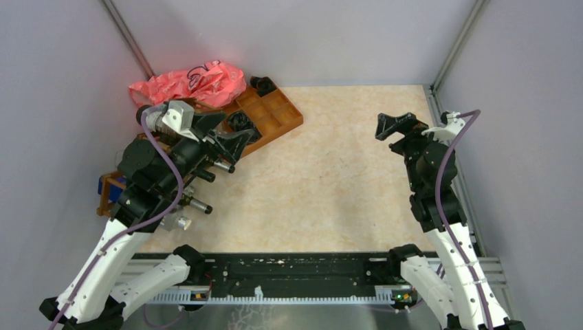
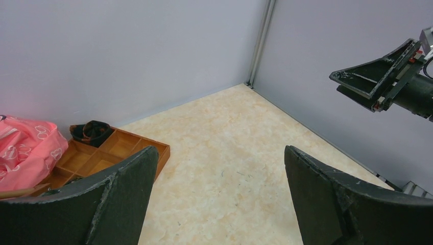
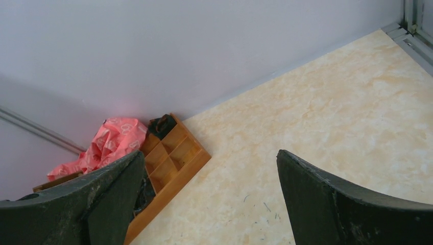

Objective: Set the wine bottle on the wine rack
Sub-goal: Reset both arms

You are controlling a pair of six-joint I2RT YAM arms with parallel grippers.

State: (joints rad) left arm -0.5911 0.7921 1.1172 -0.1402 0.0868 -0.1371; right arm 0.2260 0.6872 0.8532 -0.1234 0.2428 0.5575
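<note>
Over on the left edge of the table [image 1: 330, 192], poking out from under my left arm, there's a bit of brown frame that I take for the wine rack [image 1: 104, 201], though most of it is hidden so I'm not betting the house on it. The wine bottle I honestly can't find in any view, so it's either under the arm or out of shot. My left gripper [image 2: 220, 153] is spread wide with nothing between the fingers, up in the air and looking across at the far corner. My right gripper [image 3: 209, 153] is the same deal: wide apart, empty, raised over the right side. So I'd call this the very start, with nothing picked up yet. Next move, I reckon, means locating the bottle and getting one gripper down around its body. Back left sits an orange-brown compartmented tray [image 1: 278, 110], with a pink plastic bag [image 1: 189, 82] bunched beside it. The bag has dark squiggles and pale hearts, but no writing I can read, and no brand shows anywhere.
</note>
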